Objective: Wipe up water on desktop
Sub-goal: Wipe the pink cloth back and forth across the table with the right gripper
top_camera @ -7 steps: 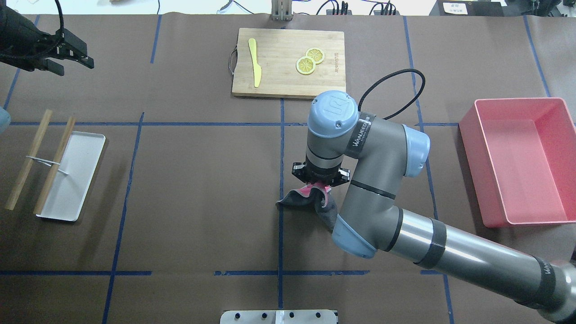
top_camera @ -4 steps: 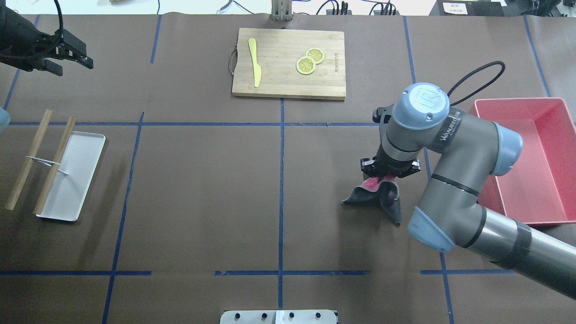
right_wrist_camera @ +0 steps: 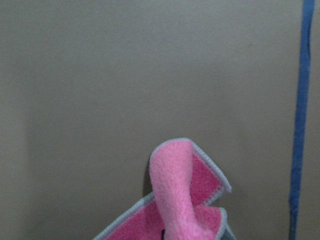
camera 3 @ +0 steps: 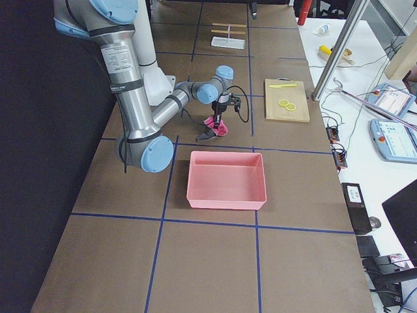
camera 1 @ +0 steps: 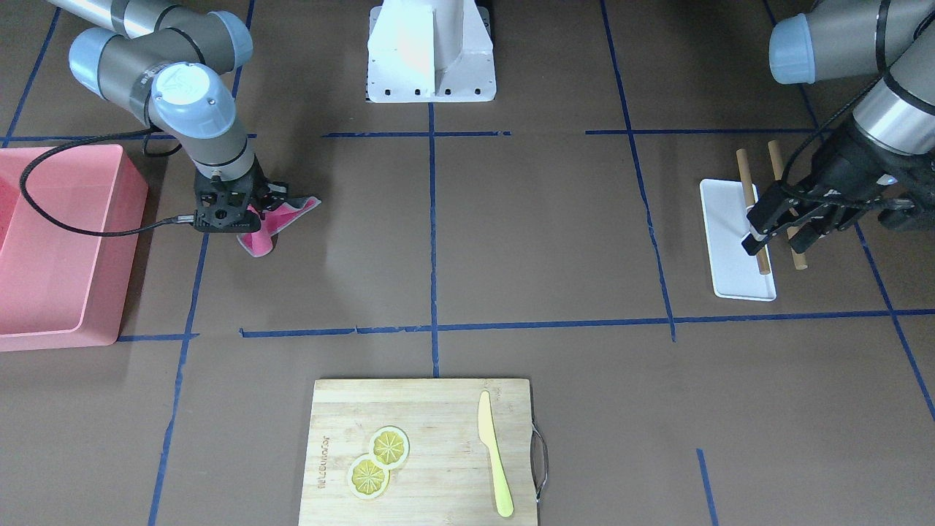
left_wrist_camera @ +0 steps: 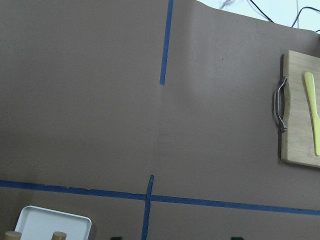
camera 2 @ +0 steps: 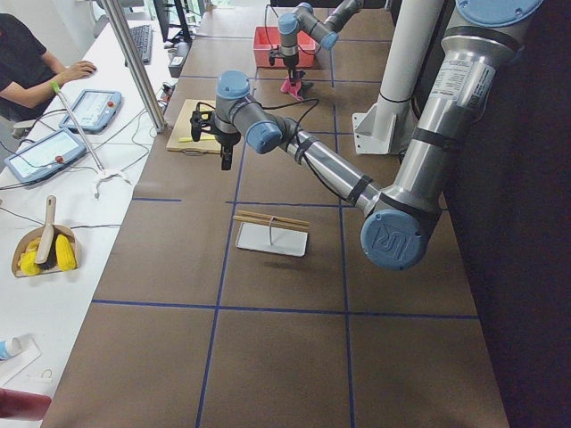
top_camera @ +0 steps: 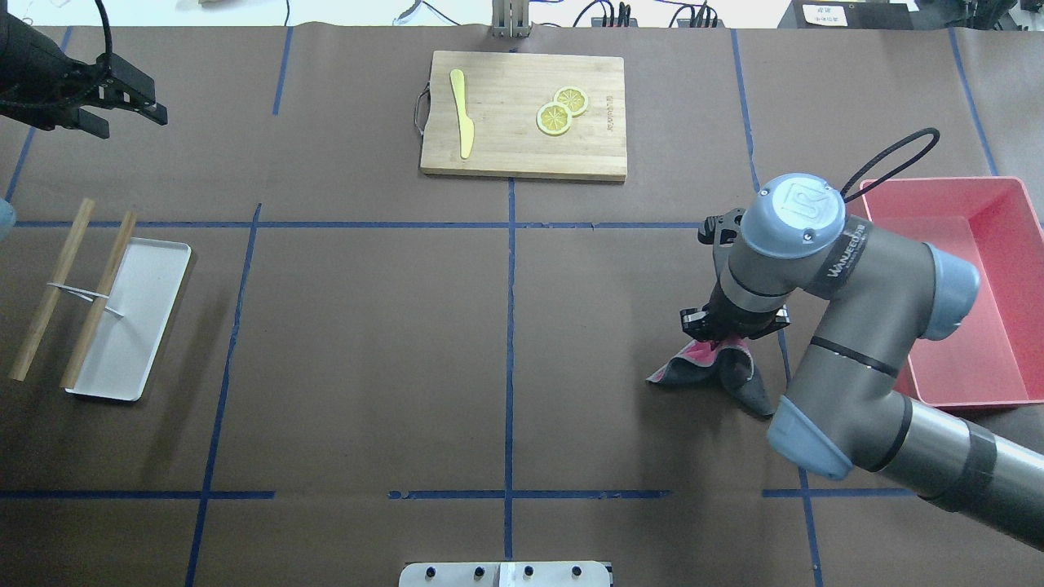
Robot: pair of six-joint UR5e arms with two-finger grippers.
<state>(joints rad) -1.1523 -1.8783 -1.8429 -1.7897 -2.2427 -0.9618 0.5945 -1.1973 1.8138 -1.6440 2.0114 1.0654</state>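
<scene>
One pink-grey cloth (top_camera: 692, 368) is gripped by the right end effector (top_camera: 732, 334), draped beneath onto the matte-brown, blue-gridded bench (top_camera: 367, 326).

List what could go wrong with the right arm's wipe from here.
1. The right gripper pinches the cloth only at a bunched fold; it may slip out or smear unevenly on the desktop.
2. Its cable loops over the pink bin; a sweep could snag or shove it.
</scene>
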